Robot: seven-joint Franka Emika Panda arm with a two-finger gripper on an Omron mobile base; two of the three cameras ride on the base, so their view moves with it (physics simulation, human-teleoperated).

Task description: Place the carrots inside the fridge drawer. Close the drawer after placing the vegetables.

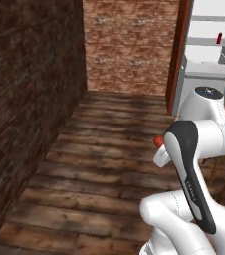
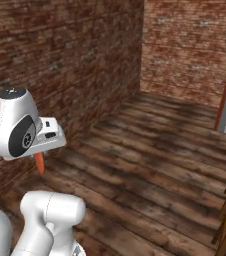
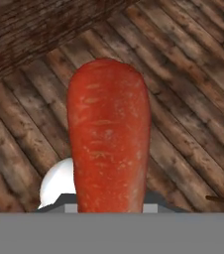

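Carrot [image 3: 109,134] in the claw [image 2: 39,159], held over the wooden floor [image 1: 104,164].
Claw clenched on carrot — its orange-red body sticks out from the hand, pointing down toward floor planks in right base view, w/ brick wall [image 2: 60,55] just behind. In left base view, only a red bit shows beside the white arm; fridge [image 1: 206,50] w/ white shelves stands far right — well apart from carrot.
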